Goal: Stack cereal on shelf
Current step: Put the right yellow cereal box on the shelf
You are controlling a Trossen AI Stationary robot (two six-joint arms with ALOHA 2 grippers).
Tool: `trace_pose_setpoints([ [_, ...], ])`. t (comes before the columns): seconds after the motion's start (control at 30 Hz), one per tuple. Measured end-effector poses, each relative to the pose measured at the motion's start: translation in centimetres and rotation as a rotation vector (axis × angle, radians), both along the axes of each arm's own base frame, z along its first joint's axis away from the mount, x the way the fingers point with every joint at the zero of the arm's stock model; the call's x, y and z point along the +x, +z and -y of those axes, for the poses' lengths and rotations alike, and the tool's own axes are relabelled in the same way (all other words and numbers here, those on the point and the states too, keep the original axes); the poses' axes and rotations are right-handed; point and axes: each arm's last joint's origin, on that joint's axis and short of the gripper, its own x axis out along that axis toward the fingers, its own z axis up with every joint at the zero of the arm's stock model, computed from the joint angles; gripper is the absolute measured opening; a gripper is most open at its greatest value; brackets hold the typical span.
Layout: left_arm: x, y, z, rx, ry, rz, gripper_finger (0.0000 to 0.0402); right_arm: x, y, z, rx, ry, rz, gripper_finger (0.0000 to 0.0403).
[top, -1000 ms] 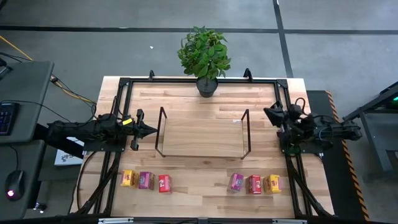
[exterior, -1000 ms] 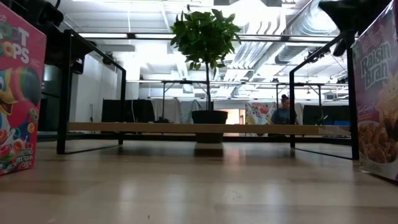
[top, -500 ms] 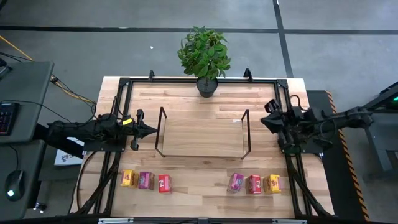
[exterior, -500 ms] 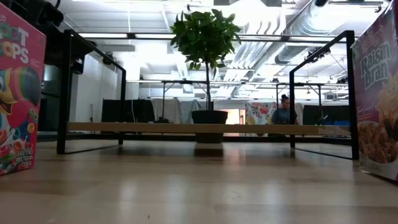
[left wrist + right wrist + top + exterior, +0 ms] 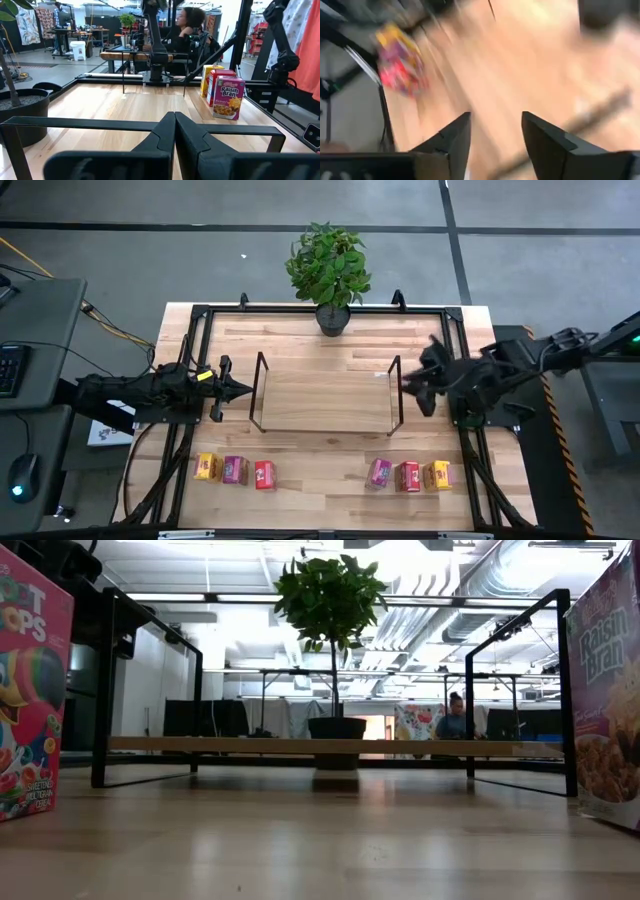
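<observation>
A: What sort of place is this?
B: A robotics lab or workshop. The table stands on grey concrete floor under exposed ceiling ducts.
A: Anything else?
B: Other workbenches behind, a seated person, and a keyboard with mouse alongside.
</observation>
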Motion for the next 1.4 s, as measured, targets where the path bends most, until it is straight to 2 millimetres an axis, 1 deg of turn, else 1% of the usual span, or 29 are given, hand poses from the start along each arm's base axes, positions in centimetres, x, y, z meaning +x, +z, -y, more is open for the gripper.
trace_pose_setpoints([
  [0.13,0.0,0.0,0.0,0.000,0.000,0.000,0.0000,-0.2,-0.3,-1.9,0.235,-0.109,-0.315,0.0187],
  [0.2,0.0,0.0,0.0,0.000,0.000,0.000,0.0000,-0.5,-0.8,-3.2,0.313,-0.173,-0.450,0.0188],
  [0.27,0.0,0.0,0.0,0.000,0.000,0.000,0.0000,-0.8,-1.3,-4.5,0.356,-0.236,-0.547,0.0188],
  [0.37,0.0,0.0,0.0,0.000,0.000,0.000,0.0000,-1.2,-2.3,-6.7,0.373,-0.304,-0.630,0.0188],
  [0.6,0.0,0.0,0.0,0.000,0.000,0.000,0.0000,-1.8,-4.8,-11.6,0.321,-0.426,-0.721,0.0189],
  [0.7,0.0,0.0,0.0,0.000,0.000,0.000,0.0000,-1.9,-5.9,-13.3,0.291,-0.477,-0.744,0.0189],
  [0.8,0.0,0.0,0.0,0.000,0.000,0.000,0.0000,-1.8,-7.0,-14.5,0.265,-0.518,-0.756,0.0189],
  [1.0,0.0,0.0,0.0,0.000,0.000,0.000,0.0000,-0.9,-8.9,-16.6,0.252,-0.527,-0.768,0.0189],
  [1.17,0.0,0.0,0.0,0.000,0.000,0.000,0.0000,0.1,-10.3,-18.0,0.244,-0.428,-0.781,0.0189],
  [1.27,0.0,0.0,0.0,0.000,0.000,0.000,0.0000,0.3,-10.8,-18.4,0.253,-0.428,-0.820,0.0189],
  [1.4,0.0,0.0,0.0,0.000,0.000,0.000,0.0000,0.0,-10.8,-18.2,0.266,-0.520,-0.850,0.0189],
])
